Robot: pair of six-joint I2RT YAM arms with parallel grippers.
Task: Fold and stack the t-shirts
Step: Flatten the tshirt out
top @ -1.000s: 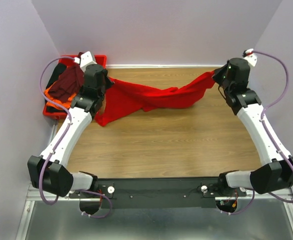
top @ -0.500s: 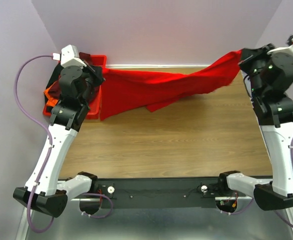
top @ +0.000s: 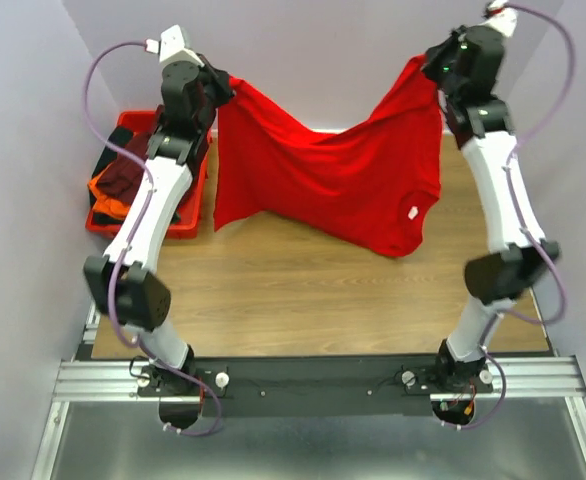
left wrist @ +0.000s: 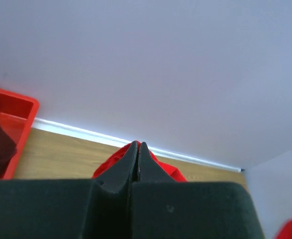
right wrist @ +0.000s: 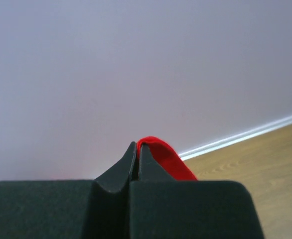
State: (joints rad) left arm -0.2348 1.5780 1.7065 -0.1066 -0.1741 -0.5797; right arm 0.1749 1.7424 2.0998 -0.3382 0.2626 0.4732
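Above the table [top: 303,300], 2 upstretched arms [top: 151,210] [top: 498,185], red t-shirt [top: 333,185] between claws [top: 227,90] [top: 431,63].

Soft cloth short-sleeved t-shirts, four: bright red t-shirt [top: 323,180] right of rigid red plastic tray [top: 178,230]; three inside tray: dark maroon t-shirt [top: 123,178], orange t-shirt [top: 101,188], black t-shirt [top: 115,140]. Trays, one. Black two-finger grippers, two: left gripper [top: 225,88], right gripper [top: 428,62]. One wooden table [top: 303,290].

No legible text in view.
A small white tag [top: 411,212] shows on the bright red t-shirt [top: 323,180], but it is too small to read.
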